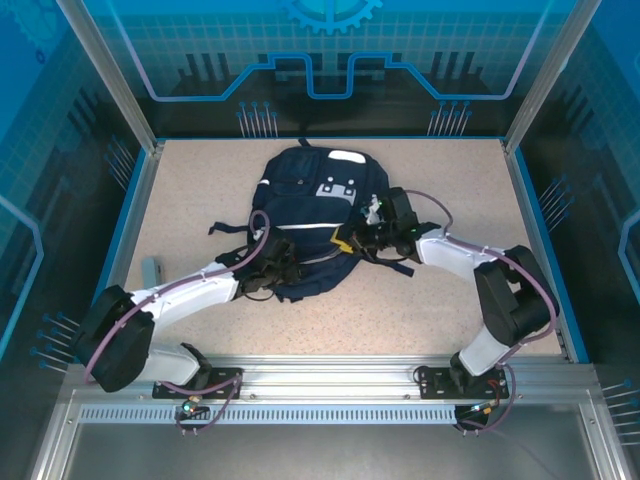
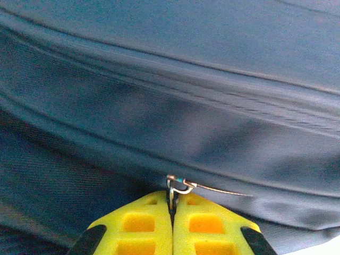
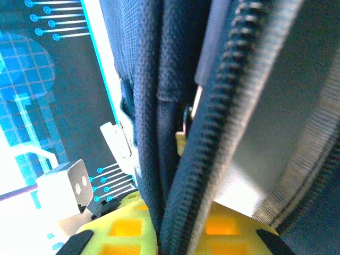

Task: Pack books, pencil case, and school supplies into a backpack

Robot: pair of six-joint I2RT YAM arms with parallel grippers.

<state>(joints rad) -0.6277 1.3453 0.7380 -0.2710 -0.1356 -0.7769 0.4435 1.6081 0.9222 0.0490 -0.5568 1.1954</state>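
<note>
On the table (image 1: 200,200), pencil case (image 1: 151,271) aside, left end effector (image 2: 172,197) pinches zipper pull (image 2: 180,185), right end effector (image 3: 175,208) grips backpack (image 1: 310,190)

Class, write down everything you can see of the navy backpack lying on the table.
The large navy-blue fabric backpack lies flat on the speckled beige table, top towards the far edge. It has a white stripe across it, a light patch near the top, and dark straps trailing left. The left gripper is shut on a small metal zipper pull at its near edge; the right gripper pinches its zip-edged fabric.
</note>
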